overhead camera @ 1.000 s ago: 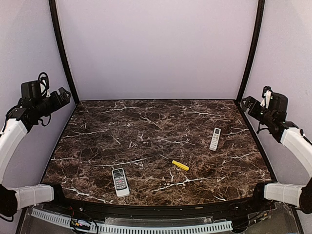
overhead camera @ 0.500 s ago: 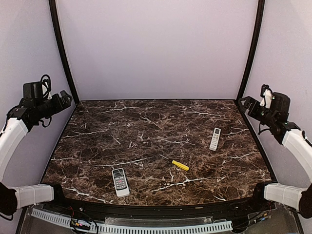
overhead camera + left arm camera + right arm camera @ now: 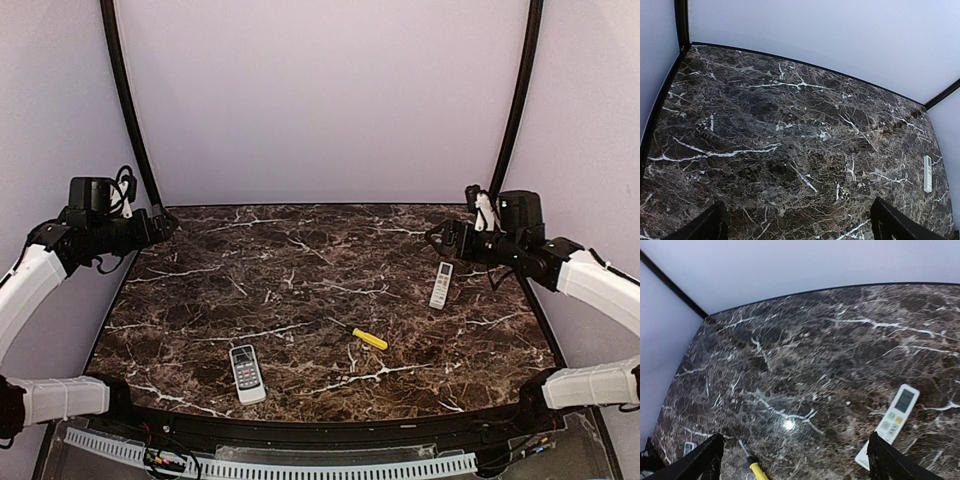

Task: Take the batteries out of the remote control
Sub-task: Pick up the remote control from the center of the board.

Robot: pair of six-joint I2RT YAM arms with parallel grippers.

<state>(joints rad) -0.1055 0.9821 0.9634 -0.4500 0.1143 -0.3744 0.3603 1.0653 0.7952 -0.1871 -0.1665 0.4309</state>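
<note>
A slim white remote (image 3: 441, 284) lies face up at the right of the marble table; it also shows in the right wrist view (image 3: 888, 425) and small in the left wrist view (image 3: 927, 173). A grey remote with dark buttons (image 3: 247, 372) lies near the front left. No red batteries show; they are hidden or out of view. My left gripper (image 3: 160, 224) is open, in the air over the far left edge. My right gripper (image 3: 440, 240) is open, in the air just beyond the white remote, empty.
A yellow-handled screwdriver (image 3: 362, 336) lies in the front middle, its tip and handle showing in the right wrist view (image 3: 752, 464). Black frame posts (image 3: 126, 100) stand at both back corners with lilac walls behind. The table's black front rim (image 3: 320, 425) runs along the bottom.
Both arms have swung inward from the side walls. The right gripper has moved left to above the white remote; the left gripper has moved right over the table's left edge.
</note>
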